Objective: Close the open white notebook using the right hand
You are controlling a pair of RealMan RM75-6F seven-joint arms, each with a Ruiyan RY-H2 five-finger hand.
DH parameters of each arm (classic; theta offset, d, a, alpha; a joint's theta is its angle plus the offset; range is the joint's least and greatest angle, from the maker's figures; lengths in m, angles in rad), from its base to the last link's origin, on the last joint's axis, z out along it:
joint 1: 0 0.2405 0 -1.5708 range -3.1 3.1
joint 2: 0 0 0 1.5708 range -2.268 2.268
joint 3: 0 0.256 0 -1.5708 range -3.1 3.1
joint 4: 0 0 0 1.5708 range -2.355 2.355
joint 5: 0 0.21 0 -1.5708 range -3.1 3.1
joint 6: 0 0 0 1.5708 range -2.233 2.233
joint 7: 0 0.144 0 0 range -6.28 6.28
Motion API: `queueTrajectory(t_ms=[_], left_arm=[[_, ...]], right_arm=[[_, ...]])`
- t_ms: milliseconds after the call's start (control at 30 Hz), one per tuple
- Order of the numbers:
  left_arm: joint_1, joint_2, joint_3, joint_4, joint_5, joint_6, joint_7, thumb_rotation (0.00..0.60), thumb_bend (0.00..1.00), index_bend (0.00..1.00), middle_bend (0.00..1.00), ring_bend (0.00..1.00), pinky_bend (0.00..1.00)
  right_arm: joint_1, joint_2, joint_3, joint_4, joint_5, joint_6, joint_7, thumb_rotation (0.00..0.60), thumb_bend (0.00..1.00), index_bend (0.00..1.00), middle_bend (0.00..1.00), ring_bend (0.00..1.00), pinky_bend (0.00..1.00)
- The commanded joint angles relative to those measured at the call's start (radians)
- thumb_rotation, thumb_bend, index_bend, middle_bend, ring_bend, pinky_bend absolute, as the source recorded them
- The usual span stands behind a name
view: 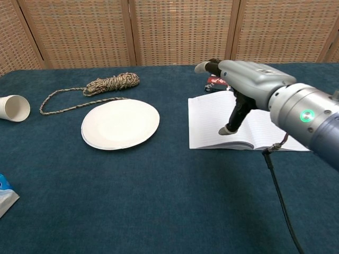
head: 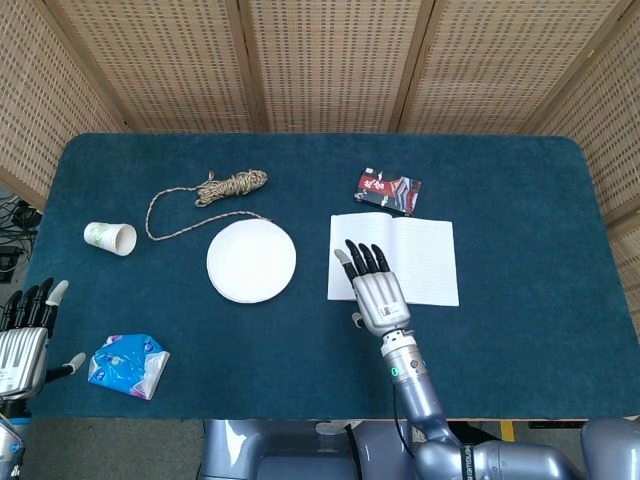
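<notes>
1. An open white notebook with lined pages (head: pixel 393 259) is seen lying flat on the dark blue felt-like tabletop (head: pixel 520 200), its two pages spread to either side of the spine.
2. The right hand (head: pixel 375 290), of grey metal with black fingers, is held over the notebook's left page, fingers extended and apart, with nothing grasped; in the chest view the right hand (view: pixel 244 84) is seen above the paper, thumb pointing down.
3. A small red and black glossy packet (head: pixel 387 190) is found just beyond the notebook's far edge.
4. A round white paper plate (head: pixel 251 260) lies left of the notebook, near it but apart.
5. A coil of braided tan rope (head: pixel 231 185) is laid beyond the plate, farther left of the notebook.
6. A white paper cup (head: pixel 110 238) lies on its side well left of the notebook.
7. A crumpled blue patterned plastic pack (head: pixel 128 365) rests far left of the notebook, toward the near edge.
8. The left hand (head: pixel 25 335) is seen beside that pack, fingers straight and spread, holding nothing.
</notes>
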Motion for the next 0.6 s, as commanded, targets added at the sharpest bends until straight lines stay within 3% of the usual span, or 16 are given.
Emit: queueTrajectory(t_ms=[33, 600], left_arm=[[-0.003, 0.001, -0.004, 0.006, -0.008, -0.005, -0.010, 0.600, 0.10, 0.00, 0.00, 0.00, 0.00], [-0.008, 0.008, -0.010, 0.017, -0.027, -0.013, -0.042, 0.600, 0.10, 0.00, 0.00, 0.00, 0.00]], right_arm=[[0.021, -0.036, 0.005, 0.029, 0.019, 0.009, -0.015, 0.600, 0.22, 0.00, 0.00, 0.00, 0.00], [0.106, -0.192, -0.001, 0.218, 0.084, -0.014, -0.041, 0.600, 0.40, 0.00, 0.00, 0.00, 0.00]])
